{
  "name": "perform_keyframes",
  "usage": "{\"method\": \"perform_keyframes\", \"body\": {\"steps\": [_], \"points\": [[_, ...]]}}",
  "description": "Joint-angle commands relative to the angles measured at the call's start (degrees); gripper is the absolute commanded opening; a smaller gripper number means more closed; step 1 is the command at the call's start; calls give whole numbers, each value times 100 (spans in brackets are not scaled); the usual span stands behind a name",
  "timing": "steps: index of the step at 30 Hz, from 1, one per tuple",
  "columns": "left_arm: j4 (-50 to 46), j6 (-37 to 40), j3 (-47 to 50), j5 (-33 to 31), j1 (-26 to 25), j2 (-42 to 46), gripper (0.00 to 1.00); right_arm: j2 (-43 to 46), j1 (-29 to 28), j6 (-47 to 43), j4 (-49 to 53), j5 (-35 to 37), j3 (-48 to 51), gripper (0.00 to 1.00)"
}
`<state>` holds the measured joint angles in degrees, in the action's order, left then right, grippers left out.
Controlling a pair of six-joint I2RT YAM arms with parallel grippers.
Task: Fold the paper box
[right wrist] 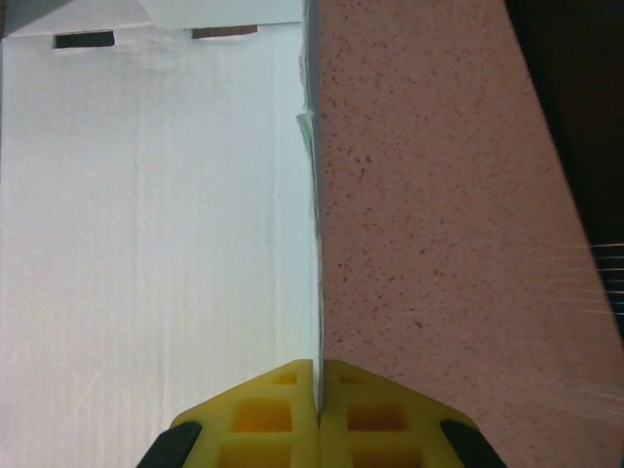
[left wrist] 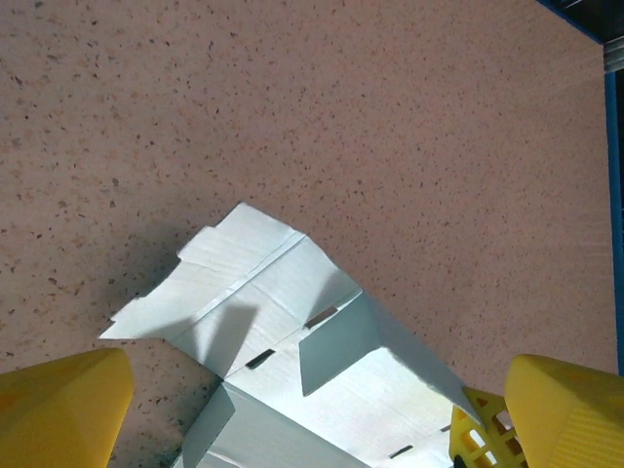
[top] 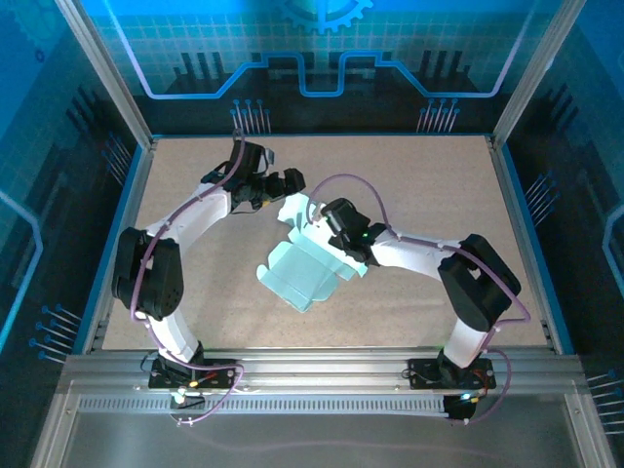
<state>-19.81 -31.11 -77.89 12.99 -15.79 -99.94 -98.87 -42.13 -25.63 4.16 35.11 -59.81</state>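
Paper box [top: 297,278] mid-table, part-folded sheet, flaps up. Right gripper [right wrist: 317,385] pinched shut on upright panel edge [right wrist: 314,195]. Left gripper [top: 292,182] jaws wide, empty, above far flap [left wrist: 244,253]. Step seems: standing side wall up. Next likely needs left pressing far flap in, tab to slot.

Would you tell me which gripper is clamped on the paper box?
The right gripper, shut on the paper box at its edge; the left gripper hangs open.

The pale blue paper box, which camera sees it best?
The top external camera: it shows nearly the whole pale mint paper box on the table. The left wrist camera gets one end with flaps and slots; the right wrist, one plain panel close up.
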Motion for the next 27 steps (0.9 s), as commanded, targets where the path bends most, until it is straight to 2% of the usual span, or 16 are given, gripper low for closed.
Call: {"method": "perform_keyframes", "body": {"steps": [1,6,18,27], "points": [[-52,-170,-239,-61,100,4,99,60,-171,-584,-648,636,131,0],[-76,-152,-246,-78,111,34,99,-83,-352,-1051,-1118,1066,234,0],[-199,-117,-158,-55,125,77,99,-131,-518,-1727,-2121,1564,473,0],[-91,-202,-283,8,164,-173,99,-320,-609,-1858,-2144,1794,374,0]]}}
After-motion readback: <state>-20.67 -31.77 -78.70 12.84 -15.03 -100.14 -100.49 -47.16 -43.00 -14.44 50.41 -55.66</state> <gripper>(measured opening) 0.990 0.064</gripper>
